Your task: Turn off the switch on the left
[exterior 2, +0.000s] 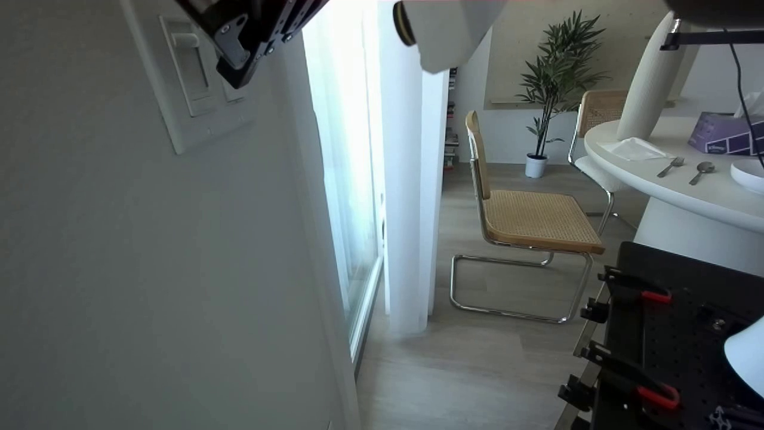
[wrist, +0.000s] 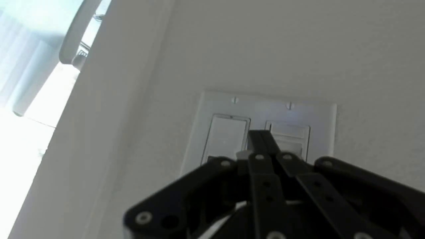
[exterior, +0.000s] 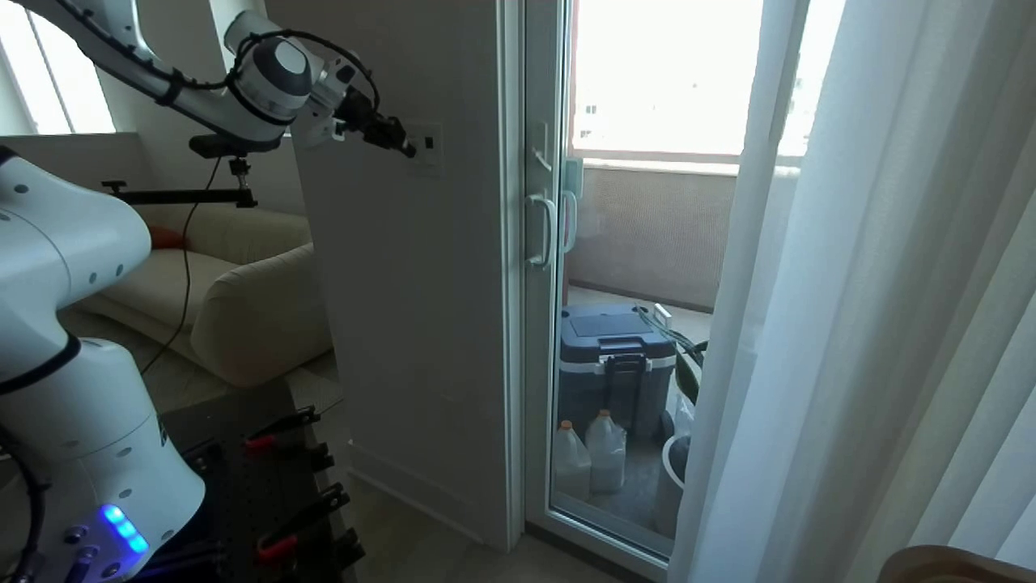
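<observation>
Right by a switch plate [wrist: 260, 114], black hand [wrist: 263, 134], drawn fully together, contact unclear

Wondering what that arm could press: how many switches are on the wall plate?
2. In the wrist view: a left switch and a right switch, each partly behind the gripper.

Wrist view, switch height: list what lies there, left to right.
Bright glass, grey strip, flat switch, slider switch. The tool overlaps both switches in this picture, so it is left out.
</observation>
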`<act>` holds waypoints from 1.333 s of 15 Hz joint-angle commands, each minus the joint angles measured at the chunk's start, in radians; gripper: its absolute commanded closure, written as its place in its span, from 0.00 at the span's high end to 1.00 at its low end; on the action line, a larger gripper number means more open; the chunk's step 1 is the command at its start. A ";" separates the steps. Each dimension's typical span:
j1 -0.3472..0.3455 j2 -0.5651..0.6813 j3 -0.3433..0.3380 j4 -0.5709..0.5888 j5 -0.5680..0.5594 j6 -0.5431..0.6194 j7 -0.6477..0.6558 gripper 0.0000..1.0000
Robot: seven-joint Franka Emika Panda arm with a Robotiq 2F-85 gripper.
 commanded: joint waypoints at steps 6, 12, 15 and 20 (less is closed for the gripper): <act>-0.040 0.081 0.056 0.091 0.016 -0.122 -0.053 0.00; -0.047 0.127 0.070 0.114 0.005 -0.114 -0.079 0.00; -0.079 0.151 0.104 0.128 -0.022 -0.120 -0.060 0.00; -0.126 0.139 0.142 0.146 -0.034 -0.126 -0.052 0.00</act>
